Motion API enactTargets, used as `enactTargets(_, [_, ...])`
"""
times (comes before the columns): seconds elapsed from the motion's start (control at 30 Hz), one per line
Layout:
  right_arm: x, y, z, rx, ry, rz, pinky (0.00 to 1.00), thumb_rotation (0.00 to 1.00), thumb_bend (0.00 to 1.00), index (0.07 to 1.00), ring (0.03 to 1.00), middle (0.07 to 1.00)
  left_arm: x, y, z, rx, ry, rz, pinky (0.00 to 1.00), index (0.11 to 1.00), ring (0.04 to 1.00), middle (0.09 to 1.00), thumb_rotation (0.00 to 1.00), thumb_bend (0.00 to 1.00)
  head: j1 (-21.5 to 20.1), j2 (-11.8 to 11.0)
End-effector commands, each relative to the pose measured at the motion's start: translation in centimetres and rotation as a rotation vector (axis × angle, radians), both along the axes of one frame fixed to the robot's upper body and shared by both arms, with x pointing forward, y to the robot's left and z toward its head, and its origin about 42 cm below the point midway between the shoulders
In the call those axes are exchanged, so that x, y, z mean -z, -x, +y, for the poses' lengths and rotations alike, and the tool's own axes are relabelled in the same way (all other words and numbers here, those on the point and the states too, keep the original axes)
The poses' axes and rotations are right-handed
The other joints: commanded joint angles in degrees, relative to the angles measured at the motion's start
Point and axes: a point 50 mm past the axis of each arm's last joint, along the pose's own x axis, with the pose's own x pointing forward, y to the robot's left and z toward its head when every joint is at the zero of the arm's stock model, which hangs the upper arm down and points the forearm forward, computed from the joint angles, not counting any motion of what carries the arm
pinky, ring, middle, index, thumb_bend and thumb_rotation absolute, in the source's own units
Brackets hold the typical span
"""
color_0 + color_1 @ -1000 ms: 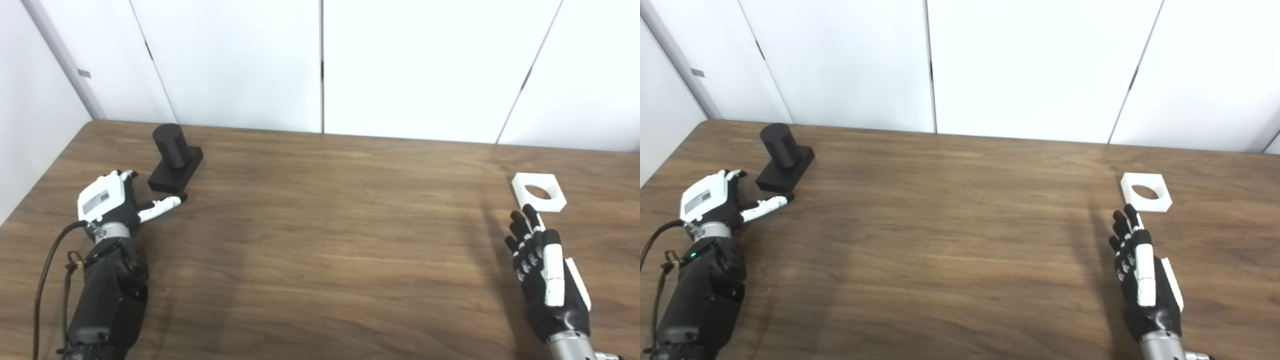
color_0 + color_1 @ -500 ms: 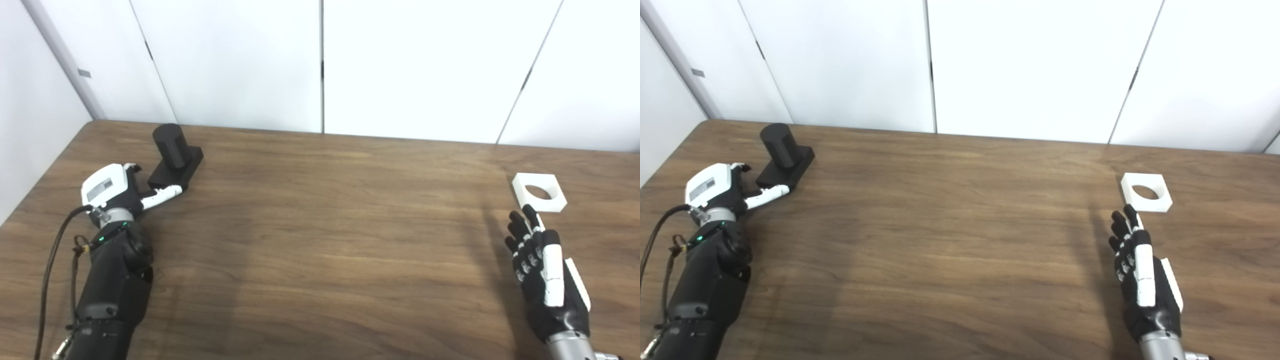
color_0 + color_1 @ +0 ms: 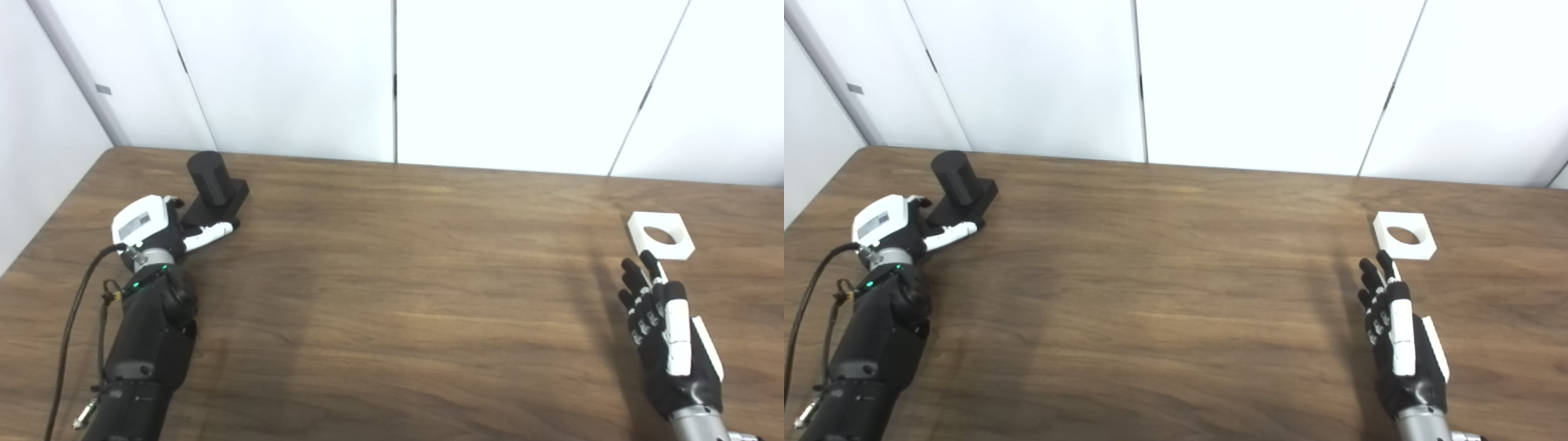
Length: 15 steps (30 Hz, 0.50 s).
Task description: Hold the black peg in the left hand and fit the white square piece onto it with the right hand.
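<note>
The black peg (image 3: 208, 179), a short cylinder on a flat black base (image 3: 215, 208), stands at the far left of the wooden table. My left hand (image 3: 153, 229) is at the base's near end, its thumb lying along the base's near edge and its fingers hidden behind the hand; it looks open and holds nothing. The white square piece (image 3: 660, 235) with a round hole lies flat at the far right. My right hand (image 3: 664, 334) rests open just short of it, fingers pointing toward it without touching.
White wall panels (image 3: 392, 79) rise right behind the table's far edge (image 3: 429, 165). The left arm's black cable (image 3: 67, 331) loops beside the forearm. Bare wood (image 3: 416, 275) spans the stretch between the two hands.
My left hand has moved forward and slightly right, up to the near end of the peg's base. The peg, the white piece and the right hand have stayed put.
</note>
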Motion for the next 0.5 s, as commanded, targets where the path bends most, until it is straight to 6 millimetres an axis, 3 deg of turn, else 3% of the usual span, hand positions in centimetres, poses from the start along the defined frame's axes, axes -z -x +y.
enactTargets(0.0, [0.51,2.44,0.58,0.022,-0.028,0.02,1.0,1.0,0.48,1.0,0.992,0.955,-3.02,-1.86,0.37,0.002,-0.049,-0.073,0.97,0.84,0.949,0.913,0.78,0.98,0.1,0.0])
enactTargets(0.3, [0.65,2.53,0.42,0.025,-0.025,0.023,1.0,1.0,0.49,1.0,0.987,0.955,-2.76,-2.34,0.26,0.012,-0.067,-0.037,0.96,0.812,0.929,0.894,0.78,0.94,0.2,0.2])
enactTargets(0.47, [0.6,2.57,0.27,0.022,-0.014,0.018,1.0,1.0,0.48,1.0,0.989,0.954,-2.74,-2.66,0.22,-0.002,-0.046,0.005,0.93,0.869,0.927,0.913,0.78,0.88,1.6,0.1])
